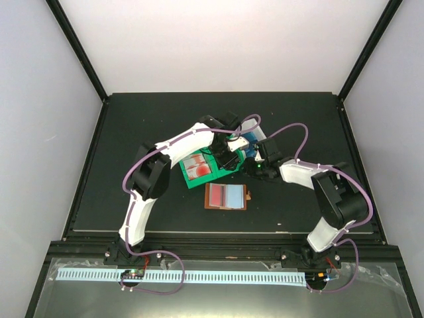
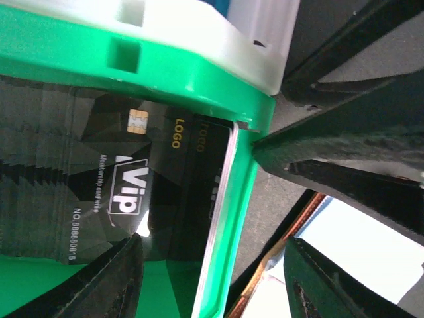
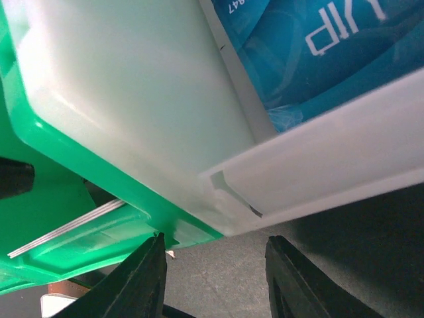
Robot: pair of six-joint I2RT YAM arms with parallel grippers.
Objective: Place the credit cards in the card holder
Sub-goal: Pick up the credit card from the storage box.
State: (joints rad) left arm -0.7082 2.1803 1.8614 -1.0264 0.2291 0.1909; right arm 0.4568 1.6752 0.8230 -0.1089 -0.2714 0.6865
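Observation:
The card holder (image 1: 226,197) lies open on the dark mat, and its brown stitched edge (image 2: 291,255) shows in the left wrist view. A green bin (image 1: 192,181) holds red-and-white credit cards (image 1: 197,165) and a stack of black VIP cards (image 2: 112,185). One card stands on its edge (image 2: 222,199) against the bin's wall. My left gripper (image 2: 218,285) is open, its jaws either side of that wall and card, touching neither. A white bin (image 3: 132,99) holds blue cards (image 3: 318,53). My right gripper (image 3: 215,278) is open over bare mat by the white bin's corner, holding nothing.
The green bin (image 3: 59,199) and the white bin (image 1: 260,140) sit side by side, touching, at the table's middle. Both arms reach in close together above them. Raised black rails frame the mat (image 1: 132,119) on the left, right and front.

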